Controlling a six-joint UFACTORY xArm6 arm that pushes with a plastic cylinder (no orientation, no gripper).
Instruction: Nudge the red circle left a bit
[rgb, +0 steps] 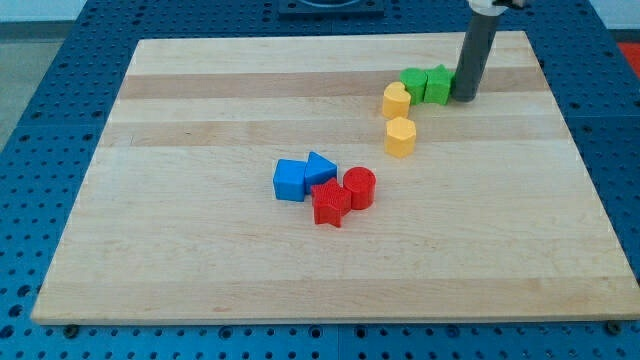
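Observation:
The red circle is a short cylinder near the board's middle. It touches a red star on its lower left. A blue triangle sits just up-left of it, and a blue cube lies left of that. My tip rests on the board near the view's top right, far up and right of the red circle, right beside a green star.
A green block touches the green star's left side. A yellow block sits just below-left of it, and a yellow hexagon lies below that. The wooden board lies on a blue perforated table.

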